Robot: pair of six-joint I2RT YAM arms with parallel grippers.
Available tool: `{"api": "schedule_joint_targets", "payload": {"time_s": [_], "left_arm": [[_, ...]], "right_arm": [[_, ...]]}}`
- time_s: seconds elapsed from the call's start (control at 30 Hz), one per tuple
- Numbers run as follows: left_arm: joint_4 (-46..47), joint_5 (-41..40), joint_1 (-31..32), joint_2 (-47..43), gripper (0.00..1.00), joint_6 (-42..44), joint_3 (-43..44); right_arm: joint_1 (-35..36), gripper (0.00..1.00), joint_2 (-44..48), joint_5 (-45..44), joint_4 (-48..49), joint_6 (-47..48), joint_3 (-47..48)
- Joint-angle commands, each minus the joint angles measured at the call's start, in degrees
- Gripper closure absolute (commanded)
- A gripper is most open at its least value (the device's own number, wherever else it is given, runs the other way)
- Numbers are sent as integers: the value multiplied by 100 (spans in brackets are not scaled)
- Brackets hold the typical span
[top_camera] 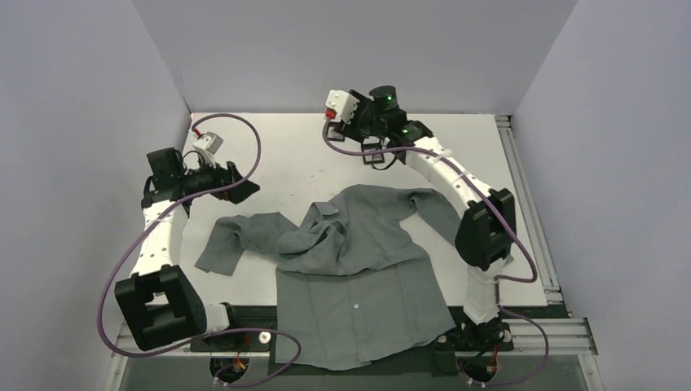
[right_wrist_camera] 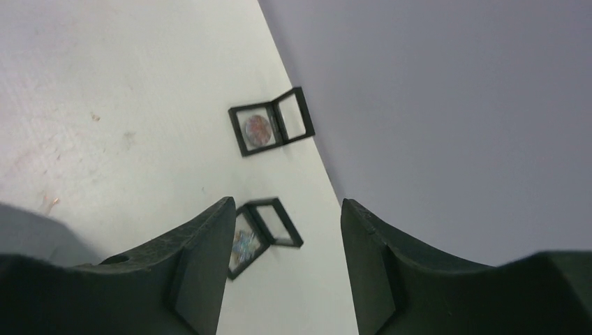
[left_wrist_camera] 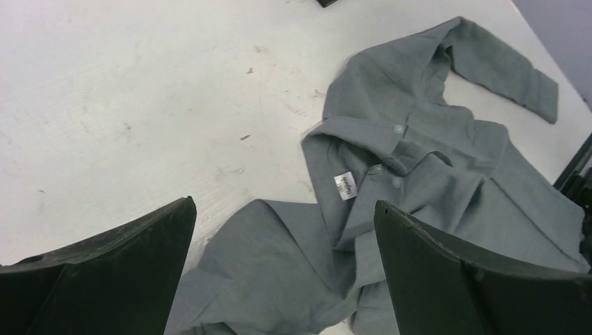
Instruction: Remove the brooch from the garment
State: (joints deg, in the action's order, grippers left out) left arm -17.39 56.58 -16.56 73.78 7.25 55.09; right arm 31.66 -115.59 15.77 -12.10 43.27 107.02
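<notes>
Left claw: released, fingers spread wide with nothing between them, hanging above the bare surface to the left of and beyond the garment. Garment: a grey collared shirt lying front-up at the near middle of the surface, one sleeve folded out to the left, collar rumpled toward the far side. It is soft and limp, so a pull on it would probably lift and drag cloth rather than meet resistance. The left wrist view shows the collar, a white label and small pale buttons; no reddish disc shows on the cloth there or from above. Right claw: likewise released, fingers parted and empty, reaching to the far middle of the surface near the back wall. Beyond its fingertips lie two black boxes with their lids hinged open. The open box further from the claw holds a small round reddish-brown disc, judged to be the brooch, well apart from the garment. The second box, partly hidden by one finger, holds a blurred multicoloured piece. The brooch is probably light, rigid and thin, with a smooth face that could slip. The surest hold is across its rim, though the box frame leaves little room for that. Its pin is not visible.
</notes>
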Motion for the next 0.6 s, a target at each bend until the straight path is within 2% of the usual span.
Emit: {"api": "schedule_joint_targets", "payload": {"time_s": [0.0,0.1,0.23,0.37,0.57], "left_arm": [[-2033,-652,181,632,6,2111,730],[-2412,-1140,544,1063,10,2343,1017],[-2224,-2038,1212,1364,11,2287,988],[-1782,-2772,1799,1611,11,2156,804],[-1581,-3247,2059,2203,17,2004,883]], "right_arm": [[-294,48,783,273,-1969,-291,-524],[-538,50,862,467,-2763,-437,-687],[-1044,53,680,622,-3025,-930,-845],[-1365,53,550,611,-2733,-1201,-1202],[-1547,53,364,424,-2197,-1255,-1649]]}}
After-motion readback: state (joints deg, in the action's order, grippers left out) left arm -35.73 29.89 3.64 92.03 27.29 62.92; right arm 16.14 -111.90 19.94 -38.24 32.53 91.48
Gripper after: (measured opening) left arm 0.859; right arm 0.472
